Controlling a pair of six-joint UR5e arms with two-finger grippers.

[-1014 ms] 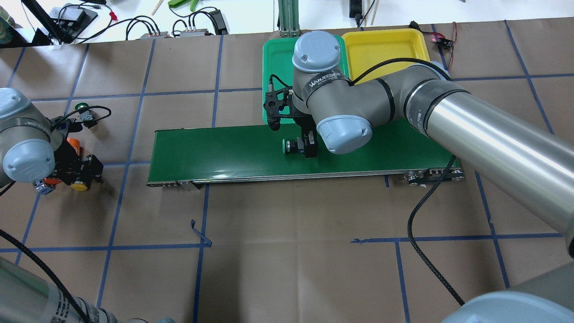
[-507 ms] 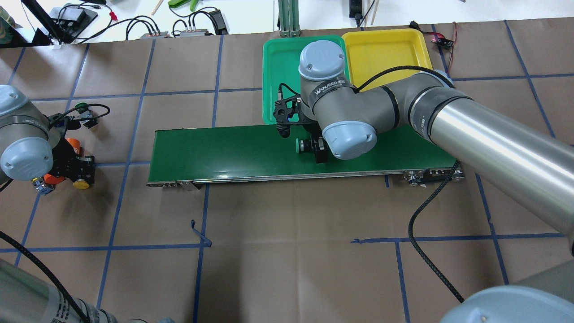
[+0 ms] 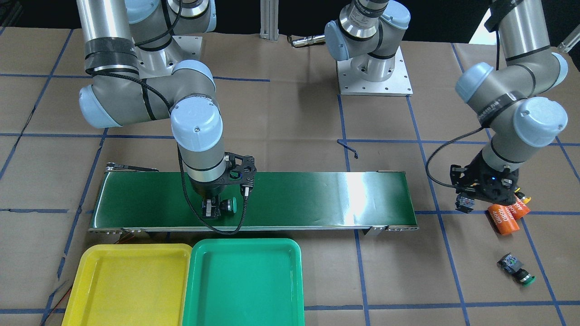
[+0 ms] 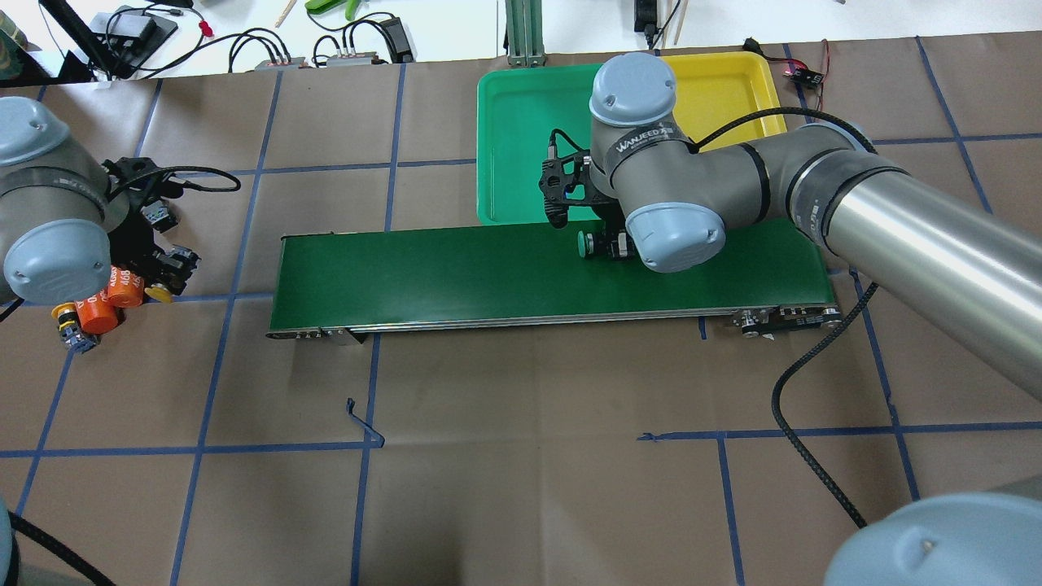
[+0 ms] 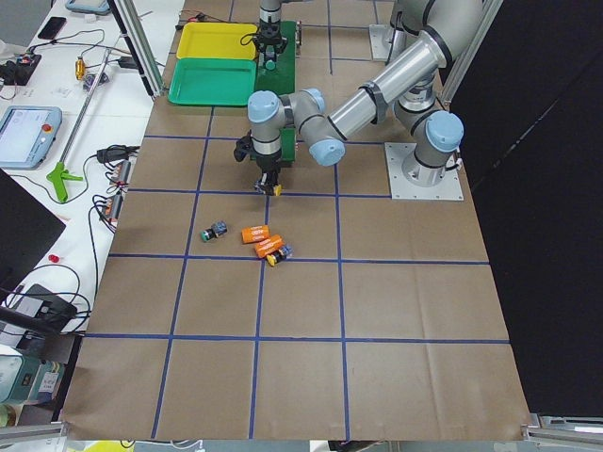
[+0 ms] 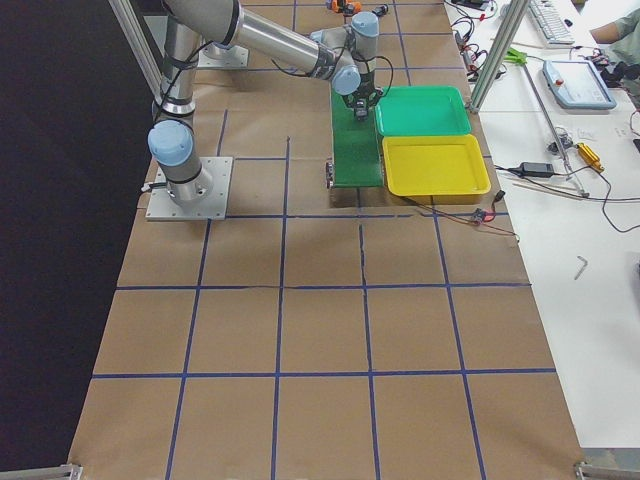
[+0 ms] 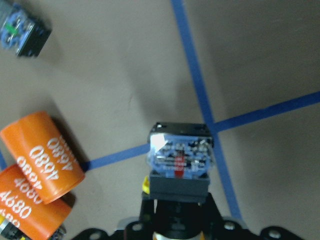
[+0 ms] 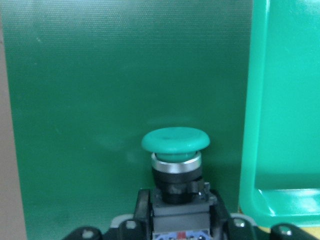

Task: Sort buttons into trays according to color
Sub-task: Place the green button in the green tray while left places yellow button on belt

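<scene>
My right gripper (image 4: 609, 245) is closing on a green button (image 4: 584, 242) that lies on its side on the conveyor belt (image 4: 448, 273), cap pointing along the belt; the right wrist view shows the button (image 8: 175, 147) right beside the green tray (image 8: 285, 125). The green tray (image 3: 244, 280) and the yellow tray (image 3: 127, 285) lie side by side, both empty. My left gripper (image 4: 167, 277) is shut on a yellow button (image 7: 180, 160) low over the paper. A second green button (image 3: 516, 268) and a second yellow button (image 4: 61, 312) lie on the paper.
Two orange cylinders marked 4680 (image 3: 505, 217) lie close to my left gripper; they also show in the left wrist view (image 7: 42, 155). The right arm's black cable (image 4: 781, 407) trails over the table near the belt's end. Cables and tools lie beyond the table's far edge.
My right gripper has followed the green button to the right along the belt, toward the green tray's edge. My left gripper has moved away from the orange cylinders with the yellow button.
</scene>
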